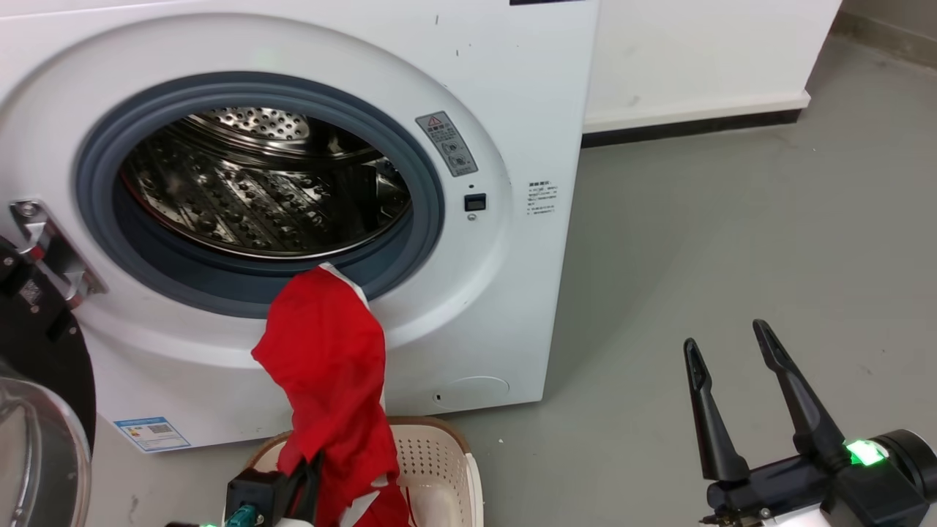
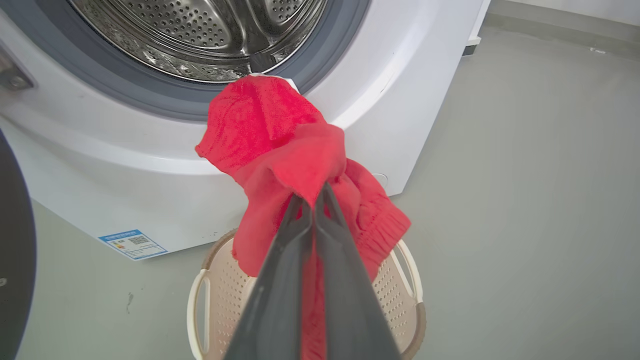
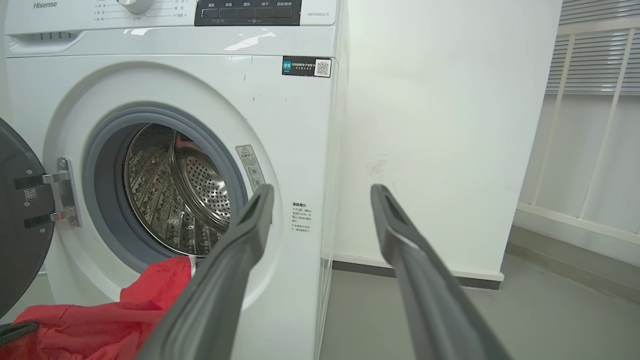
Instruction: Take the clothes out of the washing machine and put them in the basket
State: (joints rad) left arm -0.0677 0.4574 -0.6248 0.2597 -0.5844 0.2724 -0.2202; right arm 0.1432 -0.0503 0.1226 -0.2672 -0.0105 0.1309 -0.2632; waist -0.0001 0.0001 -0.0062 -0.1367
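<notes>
A red garment of the clothes (image 1: pixel 326 351) hangs from the lower lip of the washing machine (image 1: pixel 505 293) porthole down toward the basket (image 1: pixel 432 457). My left gripper (image 2: pixel 312 197) is shut on the red fabric (image 2: pixel 280 145), its fingers pressed together above the cream basket (image 2: pixel 400 295). In the head view the left gripper (image 1: pixel 304 472) sits low beside the garment, over the basket. The steel drum (image 1: pixel 256 190) looks bare inside. My right gripper (image 1: pixel 728 348) stands open over the grey floor to the right, holding nothing. The right wrist view has its open fingers (image 3: pixel 250 220) before the machine (image 3: pixel 280 125), red cloth (image 3: pixel 110 320) at the lower left.
The black-rimmed glass door (image 1: pixel 36 395) hangs open at the far left on its metal hinge (image 1: pixel 47 245). A white wall with a dark skirting (image 1: pixel 695 121) runs behind the machine on the right. Bare grey floor (image 1: pixel 732 241) spreads to the right.
</notes>
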